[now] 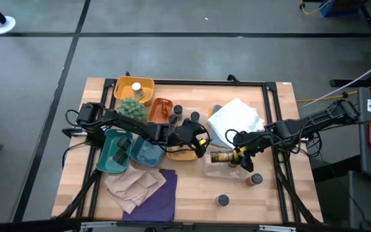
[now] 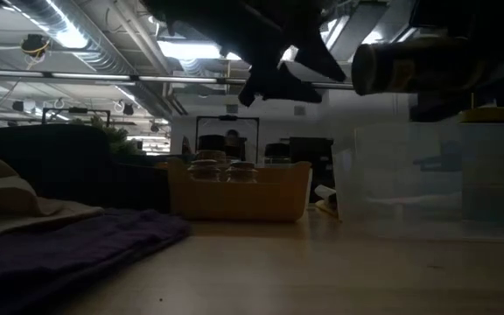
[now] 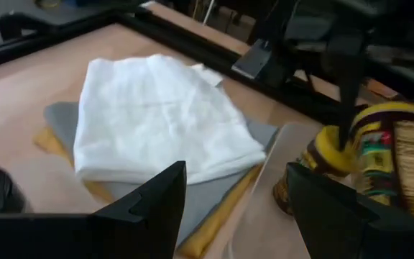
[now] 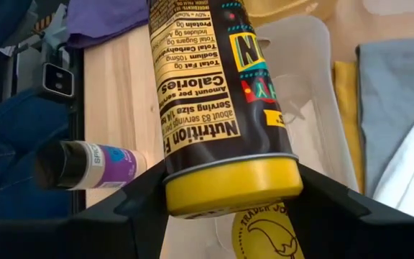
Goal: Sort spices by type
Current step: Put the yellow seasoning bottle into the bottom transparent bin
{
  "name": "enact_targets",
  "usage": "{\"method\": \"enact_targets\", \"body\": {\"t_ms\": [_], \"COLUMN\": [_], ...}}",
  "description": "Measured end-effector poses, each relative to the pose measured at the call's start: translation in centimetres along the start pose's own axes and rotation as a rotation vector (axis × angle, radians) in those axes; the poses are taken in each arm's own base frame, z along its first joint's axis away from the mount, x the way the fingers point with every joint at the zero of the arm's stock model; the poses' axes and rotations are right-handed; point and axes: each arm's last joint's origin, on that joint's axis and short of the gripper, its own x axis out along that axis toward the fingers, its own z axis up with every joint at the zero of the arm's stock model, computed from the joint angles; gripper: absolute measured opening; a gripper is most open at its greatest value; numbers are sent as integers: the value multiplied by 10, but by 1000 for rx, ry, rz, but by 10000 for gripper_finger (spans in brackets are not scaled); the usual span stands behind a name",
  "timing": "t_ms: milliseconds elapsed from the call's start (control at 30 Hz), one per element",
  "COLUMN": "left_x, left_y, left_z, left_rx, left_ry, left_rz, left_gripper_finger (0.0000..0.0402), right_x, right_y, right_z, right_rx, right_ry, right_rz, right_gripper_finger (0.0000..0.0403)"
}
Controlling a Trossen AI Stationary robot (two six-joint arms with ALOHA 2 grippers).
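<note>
yellow-lidded jar [image 4: 221, 122], top end cut off

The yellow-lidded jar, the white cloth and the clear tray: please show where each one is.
yellow-lidded jar [image 4: 225, 93], right wrist view, label.
white cloth [image 3: 157, 115], left wrist view, middle.
clear tray [image 4: 315, 86], right wrist view, wall.

Wooden table [image 1: 192, 193] bears trays [image 1: 118, 154], cloths [image 1: 140, 187], spice jars [image 1: 222, 200].

The high view looks straight down on the whole wooden table [image 1: 192, 187], while the low view sits at tabletop height, facing level across it into the room. Each wrist view looks forward, very close, past its own dark fingers; both share the yellow-capped jar [image 4: 214, 108] and clear tray [image 3: 264, 194].
</note>
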Motion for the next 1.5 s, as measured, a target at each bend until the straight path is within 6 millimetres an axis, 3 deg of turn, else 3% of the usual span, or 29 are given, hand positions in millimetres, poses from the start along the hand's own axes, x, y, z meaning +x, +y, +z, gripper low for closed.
{"method": "enact_targets", "body": {"t_ms": [367, 1267, 1500], "left_x": [-8, 13, 13], "left_y": [-23, -31, -31], "left_z": [-9, -51, -51], "left_rx": [63, 30, 84], "left_ry": [-4, 73, 78], "left_rz": [-93, -111, -126], "left_gripper_finger": [221, 221, 221], "right_x": [0, -1, 6], "right_y": [0, 4, 3], "right_z": [0, 13, 13], "right_rx": [11, 7, 0], "right_ry": [-4, -182, -157], "right_rz": [-8, -21, -54], "right_gripper_finger": [235, 230, 218]}}
